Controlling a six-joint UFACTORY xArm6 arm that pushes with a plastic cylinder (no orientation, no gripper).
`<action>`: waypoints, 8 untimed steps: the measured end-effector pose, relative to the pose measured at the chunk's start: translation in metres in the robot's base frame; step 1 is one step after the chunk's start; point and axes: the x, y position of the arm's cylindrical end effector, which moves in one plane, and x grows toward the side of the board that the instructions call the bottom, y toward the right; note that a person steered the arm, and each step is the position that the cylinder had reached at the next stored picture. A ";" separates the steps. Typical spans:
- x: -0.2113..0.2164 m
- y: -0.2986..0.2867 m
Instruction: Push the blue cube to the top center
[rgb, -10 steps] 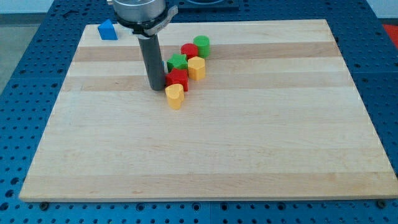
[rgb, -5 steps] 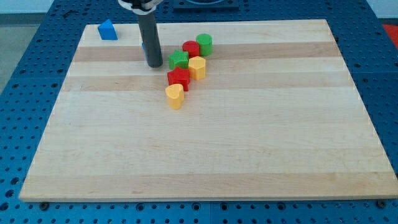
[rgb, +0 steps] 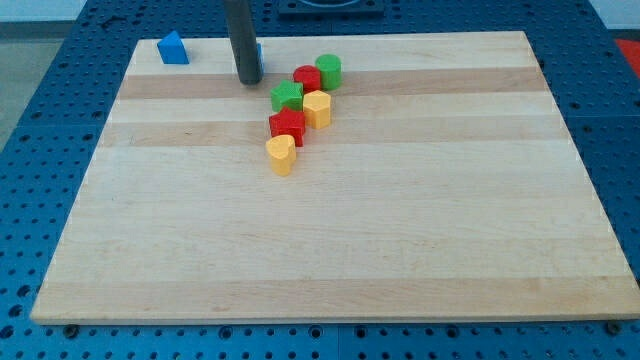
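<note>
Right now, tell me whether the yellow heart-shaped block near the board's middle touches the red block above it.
Yes, the yellow heart-shaped block sits directly against the lower edge of the red block, with no gap visible between them.

A pale wooden board (rgb: 330, 230), made of long strips running left to right with slightly varying tones, is lying flat and filling most of the view. Beneath it, a blue perforated surface (rgb: 40, 120), dotted with a regular grid of small dark holes, is showing on the left, on the right and along the near edge, while a narrow strip of lighter grey is peeking in at the far left corner. Even, soft light is falling across the wood, casting only faint shadows and leaving the grain clearly readable.
</note>
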 end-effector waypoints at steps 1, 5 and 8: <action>-0.004 -0.015; -0.055 -0.022; -0.084 -0.002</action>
